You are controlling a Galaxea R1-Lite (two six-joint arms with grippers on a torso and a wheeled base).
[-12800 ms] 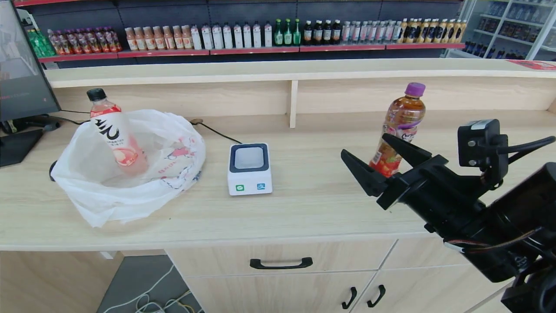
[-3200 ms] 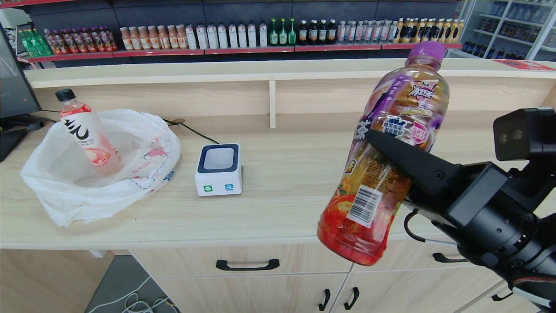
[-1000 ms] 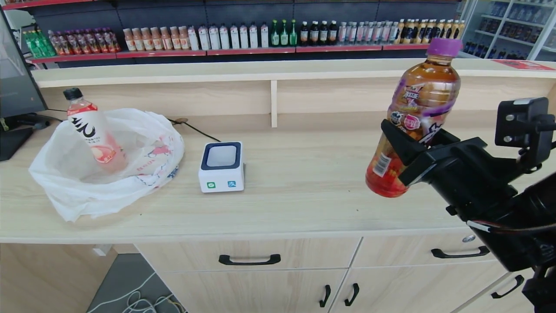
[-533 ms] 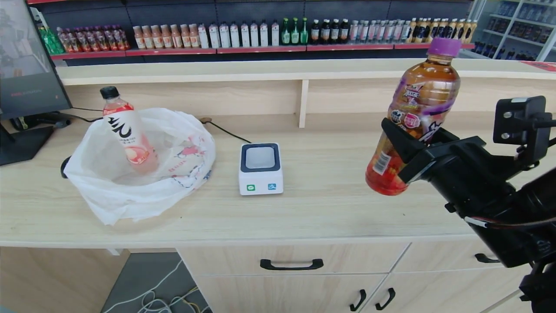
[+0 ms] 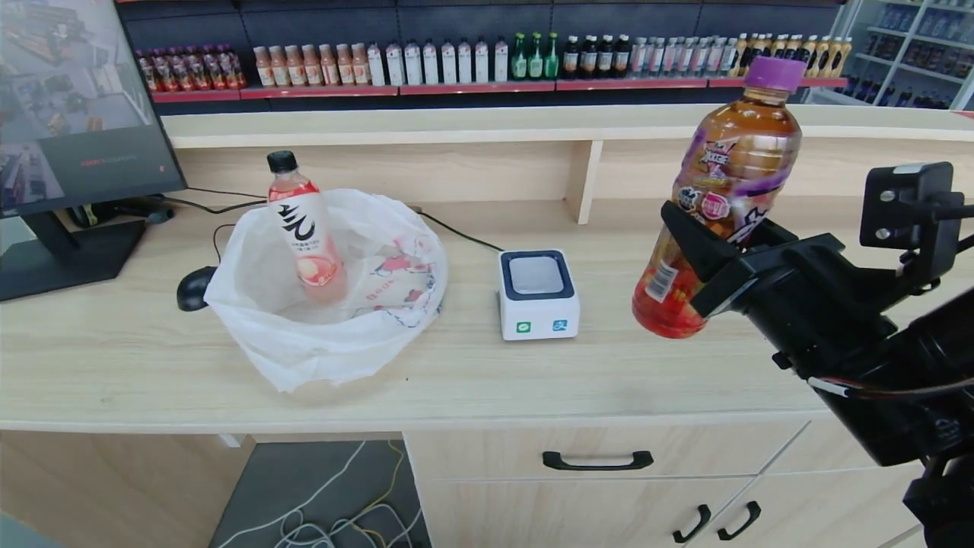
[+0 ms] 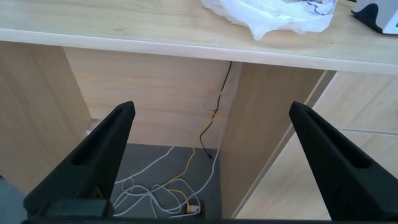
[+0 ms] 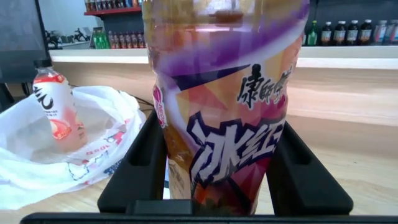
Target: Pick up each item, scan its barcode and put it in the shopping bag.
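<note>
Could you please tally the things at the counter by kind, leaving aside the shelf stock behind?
Bottles: 2 (pink bottle, purple-capped bottle)
Shopping bag: 1
Scanner: 1
Monitor: 1
Mouse: 1
Total: 6

The head camera looks forward and down over the counter [image 5: 487, 365] from above. The left wrist camera sits above the level of the counter top, facing the cabinet front [image 6: 155, 93]. The right wrist camera looks close past the tea bottle [image 7: 227, 93]. All three share the shopping bag [image 5: 327, 350].
</note>
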